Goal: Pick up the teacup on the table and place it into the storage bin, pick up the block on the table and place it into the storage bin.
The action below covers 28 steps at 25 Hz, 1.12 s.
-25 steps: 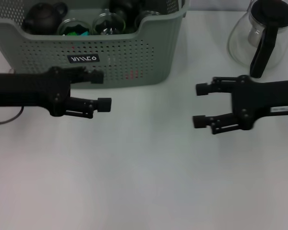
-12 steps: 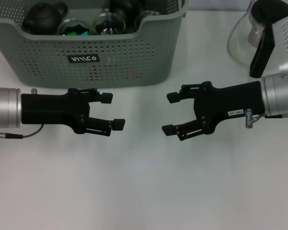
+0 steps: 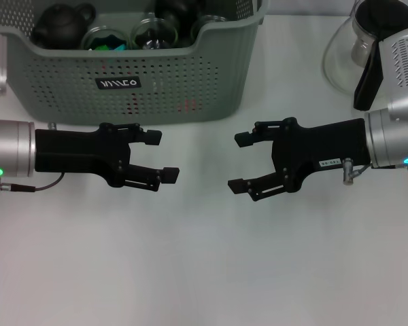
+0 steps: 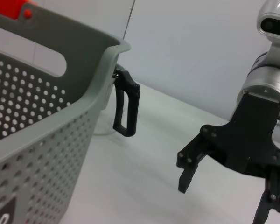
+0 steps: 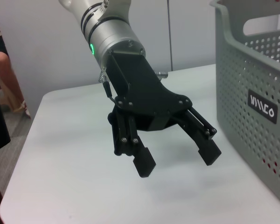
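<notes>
Barely any shift is seen since half a second ago; a second ago both arms were spread farther apart, now tips face each other over the table (image 3: 204,272).

Head view: left gripper (image 3: 160,155) is held with jaws wide apart, nothing gripped; right gripper (image 3: 239,161) likewise spread and empty. Storage bin (image 3: 183,75) is set behind the left gripper, with a dark teapot (image 3: 61,24) and glass cups (image 3: 149,32) inside. Glass carafe (image 3: 372,51) is seen behind the right arm.

Left wrist view: bin wall (image 4: 46,140) is shown close by, right gripper (image 4: 221,196) opposite, spread.

Right wrist view: left gripper (image 5: 177,156) is seen empty, just beside the bin (image 5: 256,107).
</notes>
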Tool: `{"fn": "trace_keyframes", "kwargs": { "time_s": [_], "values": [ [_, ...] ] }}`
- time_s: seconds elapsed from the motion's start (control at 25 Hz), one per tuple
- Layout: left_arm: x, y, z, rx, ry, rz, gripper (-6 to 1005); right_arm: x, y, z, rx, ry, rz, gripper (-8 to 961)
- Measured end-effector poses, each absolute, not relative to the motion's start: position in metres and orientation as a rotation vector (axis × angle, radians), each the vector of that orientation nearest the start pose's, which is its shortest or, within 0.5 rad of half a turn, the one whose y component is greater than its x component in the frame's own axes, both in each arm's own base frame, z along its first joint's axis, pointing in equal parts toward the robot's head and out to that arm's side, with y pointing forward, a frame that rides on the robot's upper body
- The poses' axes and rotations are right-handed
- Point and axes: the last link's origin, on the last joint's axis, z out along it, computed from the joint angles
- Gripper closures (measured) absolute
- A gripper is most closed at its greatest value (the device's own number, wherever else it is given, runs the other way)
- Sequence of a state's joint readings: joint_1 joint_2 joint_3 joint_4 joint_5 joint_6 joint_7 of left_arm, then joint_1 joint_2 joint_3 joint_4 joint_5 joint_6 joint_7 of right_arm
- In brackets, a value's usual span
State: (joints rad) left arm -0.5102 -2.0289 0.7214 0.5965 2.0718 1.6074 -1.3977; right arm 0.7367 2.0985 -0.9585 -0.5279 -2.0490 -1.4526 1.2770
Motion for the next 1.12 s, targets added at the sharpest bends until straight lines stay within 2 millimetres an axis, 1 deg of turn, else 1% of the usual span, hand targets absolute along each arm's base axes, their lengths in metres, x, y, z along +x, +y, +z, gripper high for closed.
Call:
{"fn": "trace_keyframes", "kwargs": {
  "time_s": [0.56, 1.12],
  "values": [
    [-0.2874, 0.3084, -0.0069, -2.834, -0.738, -0.563, 49, 0.2007, 0.3474, -0.0627, -3.037, 0.205, 0.516, 38],
    [-0.2885, 0.3062, -0.0093, -2.837, -0.76, -0.566, 49, 0.2021, 0.3453, -0.0638, -3.043, 0.208, 0.513, 38]
  ]
}}
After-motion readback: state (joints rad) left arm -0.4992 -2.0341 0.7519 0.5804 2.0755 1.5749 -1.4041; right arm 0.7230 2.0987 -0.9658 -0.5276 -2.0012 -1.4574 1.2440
